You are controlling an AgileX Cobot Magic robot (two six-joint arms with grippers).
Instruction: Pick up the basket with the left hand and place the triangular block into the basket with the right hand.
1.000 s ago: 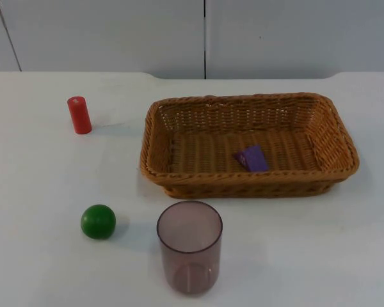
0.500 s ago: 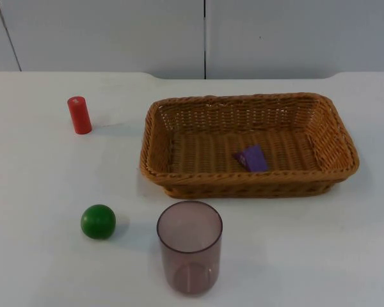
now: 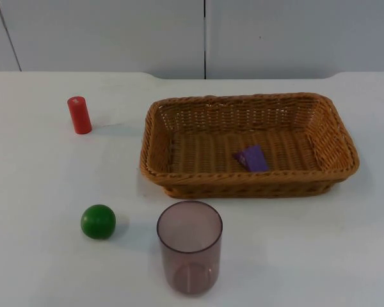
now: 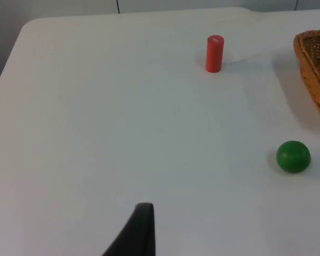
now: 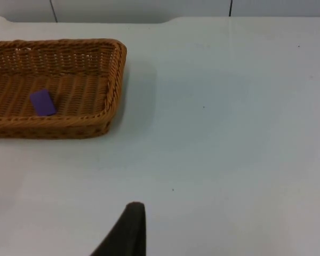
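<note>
A brown wicker basket (image 3: 155, 137) rests on the white table, right of centre. A purple triangular block (image 3: 253, 158) lies flat on its floor, toward the front right. The right wrist view shows the same basket (image 5: 114, 80) with the block (image 5: 42, 102) inside it. My right gripper (image 5: 129, 229) hangs over bare table well off the basket's right end. My left gripper (image 4: 141, 229) waits over bare table far from the basket (image 4: 314, 69), whose left end is seen past the ball. Neither gripper touches anything.
A red cylinder (image 3: 79, 115) stands upright left of the basket, also in the left wrist view (image 4: 214, 53). A green ball (image 3: 98, 221) sits at the front left (image 4: 293, 156). A translucent purplish cup (image 3: 189, 246) stands just before the basket's front wall.
</note>
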